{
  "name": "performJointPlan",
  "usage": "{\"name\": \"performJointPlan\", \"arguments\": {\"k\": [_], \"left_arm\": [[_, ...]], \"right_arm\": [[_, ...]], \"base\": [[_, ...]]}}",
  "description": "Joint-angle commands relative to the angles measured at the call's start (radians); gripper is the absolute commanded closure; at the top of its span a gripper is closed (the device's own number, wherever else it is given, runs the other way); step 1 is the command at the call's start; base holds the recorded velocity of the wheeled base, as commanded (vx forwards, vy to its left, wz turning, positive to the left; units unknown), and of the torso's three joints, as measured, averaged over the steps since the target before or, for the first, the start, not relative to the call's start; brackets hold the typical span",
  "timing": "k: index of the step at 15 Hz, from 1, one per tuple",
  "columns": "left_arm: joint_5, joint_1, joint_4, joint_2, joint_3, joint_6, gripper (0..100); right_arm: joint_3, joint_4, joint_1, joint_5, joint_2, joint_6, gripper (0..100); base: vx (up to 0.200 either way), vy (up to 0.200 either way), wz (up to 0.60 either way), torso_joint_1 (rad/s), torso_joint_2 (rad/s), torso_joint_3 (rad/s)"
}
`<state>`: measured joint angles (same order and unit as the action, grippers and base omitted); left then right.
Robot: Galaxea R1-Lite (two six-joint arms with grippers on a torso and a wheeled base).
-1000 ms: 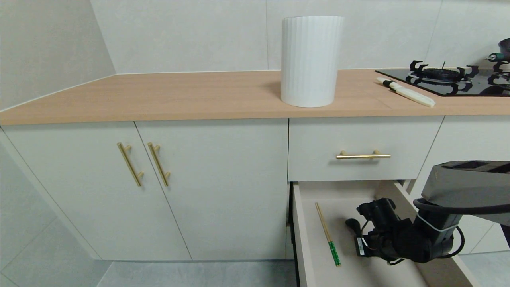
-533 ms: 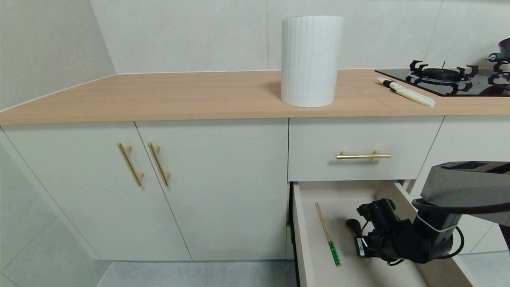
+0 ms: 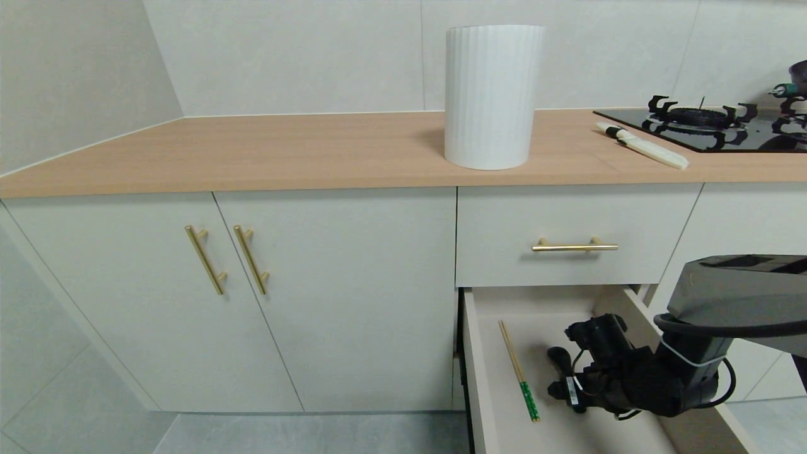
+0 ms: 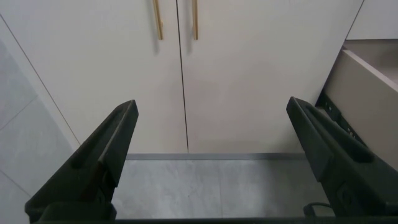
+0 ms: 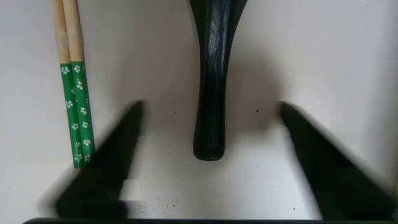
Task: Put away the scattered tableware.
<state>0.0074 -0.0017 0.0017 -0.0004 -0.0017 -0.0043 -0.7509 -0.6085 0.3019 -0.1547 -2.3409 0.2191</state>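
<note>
The lower drawer stands pulled out at the bottom right of the head view. On its floor lie a pair of bamboo chopsticks with green ends and, beside them, a black spoon. My right gripper is inside the drawer, open, its fingers on either side of the spoon's handle without touching it. My left gripper hangs low and open with nothing in it, facing the cabinet doors, with the drawer's side next to it.
On the wooden countertop stand a tall white ribbed container and a white knife, next to a black gas hob. The upper drawer above is closed, its brass handle sticking out.
My right gripper's fingers have spread apart around the spoon, which stays on the drawer floor. Nothing else has shifted.
</note>
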Motion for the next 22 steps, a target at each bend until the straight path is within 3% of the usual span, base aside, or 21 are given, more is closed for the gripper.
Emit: {"name": "performJointPlan", "arguments": {"k": [1,4,8,12,17,22], "left_arm": [[0.0,0.0,0.0,0.0,0.0,0.0,0],[0.0,0.0,0.0,0.0,0.0,0.0,0],[0.0,0.0,0.0,0.0,0.0,0.0,0],[0.0,0.0,0.0,0.0,0.0,0.0,0],[0.0,0.0,0.0,0.0,0.0,0.0,0],[0.0,0.0,0.0,0.0,0.0,0.0,0]], "right_arm": [[0.022,0.001,0.005,-0.005,0.069,0.002,0],[0.091,0.079,0.083,-0.003,0.336,0.0,0],[0.044,0.406,0.12,0.006,0.68,-0.001,0],[-0.027,0.651,0.135,0.08,0.827,-0.001,0],[-0.022,0.668,0.155,0.07,0.838,-0.004,0],[-0.016,0.727,0.167,0.073,0.853,-0.04,0]], "base": [[0.0,0.0,0.0,0.0,0.0,0.0],[0.0,0.0,0.0,0.0,0.0,0.0],[0.0,0.0,0.0,0.0,0.0,0.0],[0.0,0.0,0.0,0.0,0.0,0.0],[0.0,0.0,0.0,0.0,0.0,0.0],[-0.2,0.0,0.0,0.006,0.0,0.0]]}}
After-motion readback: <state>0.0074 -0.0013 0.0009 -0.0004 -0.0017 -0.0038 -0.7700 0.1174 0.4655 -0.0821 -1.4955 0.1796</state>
